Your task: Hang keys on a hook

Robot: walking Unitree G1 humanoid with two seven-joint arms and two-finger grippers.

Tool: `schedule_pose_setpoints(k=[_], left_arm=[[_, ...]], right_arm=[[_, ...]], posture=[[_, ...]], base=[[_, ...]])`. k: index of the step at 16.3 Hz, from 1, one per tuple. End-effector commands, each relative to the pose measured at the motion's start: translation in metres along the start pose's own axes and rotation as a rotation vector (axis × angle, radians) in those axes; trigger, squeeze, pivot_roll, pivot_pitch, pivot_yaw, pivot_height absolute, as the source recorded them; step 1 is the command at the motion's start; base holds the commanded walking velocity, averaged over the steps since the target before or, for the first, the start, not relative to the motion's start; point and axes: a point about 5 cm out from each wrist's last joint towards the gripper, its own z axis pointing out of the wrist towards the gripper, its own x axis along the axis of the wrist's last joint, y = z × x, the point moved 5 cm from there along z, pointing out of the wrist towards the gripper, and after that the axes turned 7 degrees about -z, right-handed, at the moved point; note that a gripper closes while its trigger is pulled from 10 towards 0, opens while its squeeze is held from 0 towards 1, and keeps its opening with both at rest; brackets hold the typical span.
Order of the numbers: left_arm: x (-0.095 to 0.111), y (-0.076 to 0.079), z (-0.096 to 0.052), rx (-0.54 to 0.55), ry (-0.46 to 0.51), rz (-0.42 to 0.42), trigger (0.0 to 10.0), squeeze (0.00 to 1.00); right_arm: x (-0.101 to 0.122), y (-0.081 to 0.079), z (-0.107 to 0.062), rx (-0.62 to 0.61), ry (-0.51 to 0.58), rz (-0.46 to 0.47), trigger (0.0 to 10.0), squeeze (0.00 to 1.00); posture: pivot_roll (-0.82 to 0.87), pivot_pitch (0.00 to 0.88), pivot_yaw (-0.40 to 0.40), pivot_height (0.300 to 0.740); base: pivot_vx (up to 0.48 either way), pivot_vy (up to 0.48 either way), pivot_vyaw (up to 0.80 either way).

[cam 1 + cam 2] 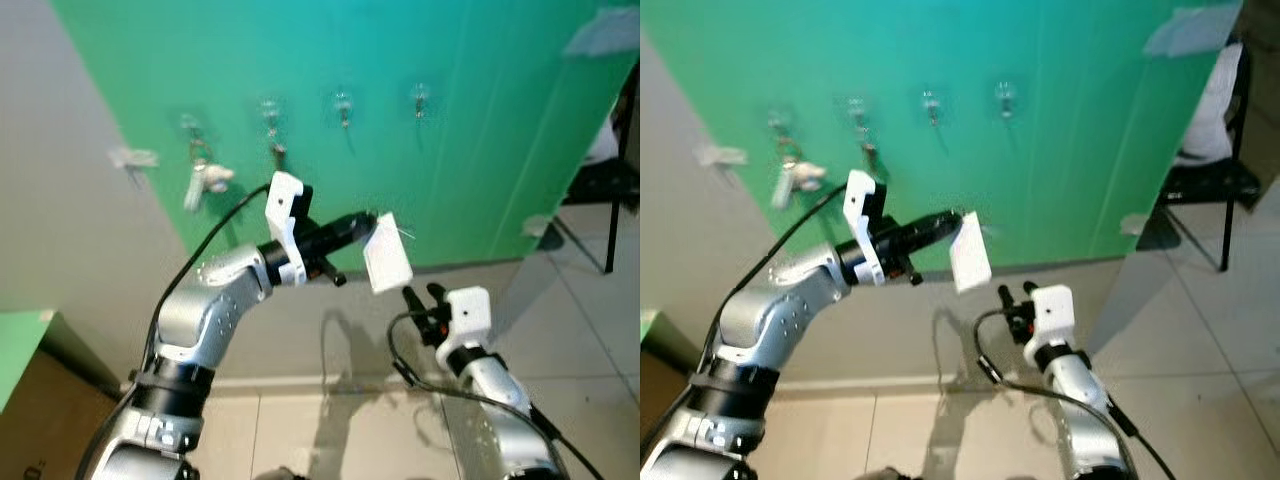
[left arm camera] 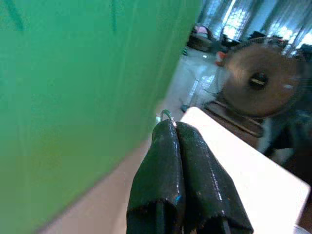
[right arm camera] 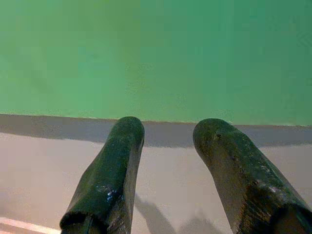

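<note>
Lowest and nearest, the right hand (image 1: pixel 424 296) hangs with its fingers spread and holding nothing. Higher up, the left hand (image 1: pixel 362 226) pinches shut on the wire ring of the keys' white tag (image 1: pixel 387 252), below the green wall's row of hooks (image 1: pixel 343 104). That tag looks light and stiff, its thin wire ring (image 2: pixel 166 115) probably slippery, so gripping it firmly seems safest.

A green wall (image 1: pixel 480 150) rises above a grey base (image 1: pixel 440 290). A black chair (image 1: pixel 1215 180) stands on the tiled floor (image 1: pixel 1220 330). A fan (image 2: pixel 261 80) stands farther off.
</note>
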Motion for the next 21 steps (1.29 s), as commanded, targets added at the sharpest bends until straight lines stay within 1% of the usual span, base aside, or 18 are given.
schedule_pose_setpoints(k=[1,3,4,6,8,11,12,13,15,16,18,21], left_arm=[[0.014,0.007,0.007,-0.067,-0.002,-0.028,0.0,0.0],[0.023,0.013,0.013,-0.117,-0.006,-0.061,0.0,0.0],[0.029,0.013,0.015,-0.13,-0.002,-0.076,0.0,0.0],[0.048,0.009,0.02,-0.135,0.03,-0.102,0.0,0.0],[0.059,0.005,0.021,-0.132,0.047,-0.106,0.0,0.0],[0.075,-0.007,0.02,-0.096,0.087,-0.107,0.0,0.0],[0.083,-0.014,0.019,-0.07,0.112,-0.11,0.0,0.0],[0.086,-0.018,0.019,-0.057,0.122,-0.112,0.0,0.0],[0.099,-0.025,0.018,-0.03,0.163,-0.116,0.0,0.0],[0.113,-0.031,0.017,-0.009,0.201,-0.116,0.0,0.0],[0.117,-0.037,0.016,0.01,0.212,-0.113,0.0,0.0],[0.117,-0.055,0.014,0.079,0.227,-0.122,0.0,0.0]], right_arm=[[0.005,-0.004,0.005,0.014,0.01,-0.001,10.0,0.0],[0.004,-0.004,0.006,0.012,0.007,0.002,10.0,0.0],[0.003,-0.004,0.007,0.01,0.005,0.003,10.0,0.0],[0.0,-0.005,0.006,0.008,-0.001,0.007,10.0,0.0],[-0.001,-0.006,0.006,0.008,-0.001,0.008,10.0,0.0],[-0.001,-0.006,0.005,0.006,0.002,0.007,10.0,0.0],[-0.001,-0.007,0.003,0.005,0.003,0.007,10.0,0.0],[-0.001,-0.007,0.003,0.005,0.004,0.006,10.0,0.0],[-0.001,-0.008,0.002,0.006,0.007,0.007,10.0,0.0],[0.0,-0.009,0.002,0.006,0.009,0.007,10.0,0.0],[0.001,-0.01,0.002,0.008,0.013,0.009,10.0,0.0],[0.002,-0.013,0.0,0.02,0.016,0.016,10.0,0.0]], posture=[[-0.24,0.0,0.111,0.727],[-0.24,0.0,0.119,0.727],[-0.25,0.0,0.124,0.727],[-0.25,0.0,0.129,0.727],[-0.26,0.0,0.133,0.727],[-0.26,0.0,0.136,0.727],[-0.26,0.0,0.136,0.727],[-0.27,0.0,0.137,0.727],[-0.27,0.0,0.14,0.727],[-0.27,0.0,0.14,0.727],[-0.27,0.0,0.14,0.727],[-0.27,0.0,0.137,0.727]], base=[[0.0,0.0,0.0],[0.0,0.0,0.0],[0.0,0.0,0.0],[0.0,0.0,0.0],[0.0,0.0,0.0],[0.0,0.0,0.0],[0.0,0.0,0.0],[0.0,0.0,0.0],[0.0,0.0,0.0],[0.0,0.0,0.0],[0.0,0.0,0.0],[0.0,0.0,0.0]])
